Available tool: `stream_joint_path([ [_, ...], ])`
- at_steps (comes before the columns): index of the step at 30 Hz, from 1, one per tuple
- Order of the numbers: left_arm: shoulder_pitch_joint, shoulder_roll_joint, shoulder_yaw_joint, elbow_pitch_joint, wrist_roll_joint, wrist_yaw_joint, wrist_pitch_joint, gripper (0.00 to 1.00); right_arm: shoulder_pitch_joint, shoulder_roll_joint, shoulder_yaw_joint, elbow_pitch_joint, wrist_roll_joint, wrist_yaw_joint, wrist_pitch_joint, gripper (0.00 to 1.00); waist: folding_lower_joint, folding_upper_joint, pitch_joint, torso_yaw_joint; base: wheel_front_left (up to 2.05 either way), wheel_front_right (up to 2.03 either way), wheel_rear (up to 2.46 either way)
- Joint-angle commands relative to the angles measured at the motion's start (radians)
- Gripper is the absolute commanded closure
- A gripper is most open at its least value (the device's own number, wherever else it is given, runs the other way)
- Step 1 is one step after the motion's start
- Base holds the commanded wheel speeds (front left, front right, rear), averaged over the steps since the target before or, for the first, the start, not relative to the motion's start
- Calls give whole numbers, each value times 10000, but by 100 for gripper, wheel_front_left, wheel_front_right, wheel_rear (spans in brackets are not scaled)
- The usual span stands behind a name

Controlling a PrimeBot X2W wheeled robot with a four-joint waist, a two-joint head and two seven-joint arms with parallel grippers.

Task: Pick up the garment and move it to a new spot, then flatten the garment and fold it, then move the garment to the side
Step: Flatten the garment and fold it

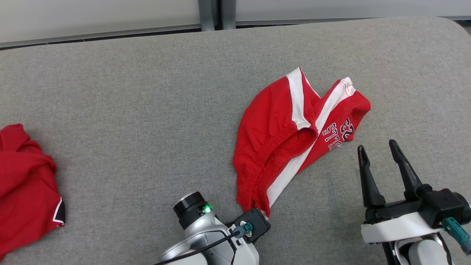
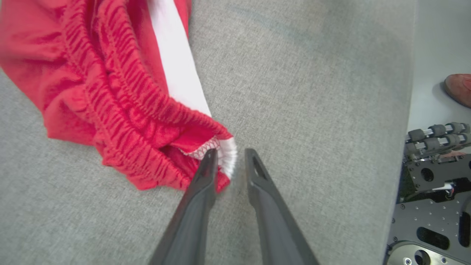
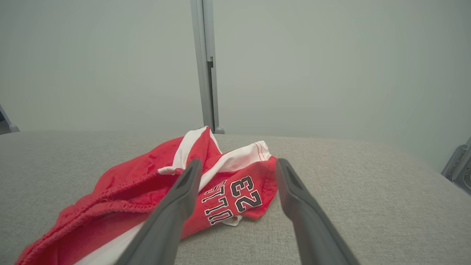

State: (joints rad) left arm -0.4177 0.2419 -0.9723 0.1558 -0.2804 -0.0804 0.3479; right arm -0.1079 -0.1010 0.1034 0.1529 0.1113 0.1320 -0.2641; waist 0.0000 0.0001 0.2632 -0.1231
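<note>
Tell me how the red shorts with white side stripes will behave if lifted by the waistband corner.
Likely floppy: the red shorts with white side stripes lie crumpled in soft folds, so they should hang limp. Probably light; the cloth looks thin. The gathered elastic waistband may stretch under pull.

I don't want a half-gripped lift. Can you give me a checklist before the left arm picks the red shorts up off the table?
1. Corner of the shorts between the left gripper fingers: ok, the waistband end sits between them.
2. Firm pinch on that corner: cannot tell; a gap shows beside one finger.
3. Right gripper free: ok, open, holding nothing, beside the printed leg.
4. Shorts lying flat: not ok, bunched and twisted.
5. Room on the table for a new spot: ok, a wide grey stretch lies between the shorts and the other red garment.
</note>
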Motion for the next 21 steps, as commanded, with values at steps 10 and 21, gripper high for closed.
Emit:
stream_joint_path([
  [10,479,340,1022,-854,-967,547,-705,100,5,-13,-64,-21,-22,-26,-2,0,0,-1,-199,33,0,0,0],
  [21,3118,1020,4198,-2979,-4305,1305,-2915,100,256,-684,-293,-291,829,-26,-2,0,0,-1,-367,852,0,0,0],
])
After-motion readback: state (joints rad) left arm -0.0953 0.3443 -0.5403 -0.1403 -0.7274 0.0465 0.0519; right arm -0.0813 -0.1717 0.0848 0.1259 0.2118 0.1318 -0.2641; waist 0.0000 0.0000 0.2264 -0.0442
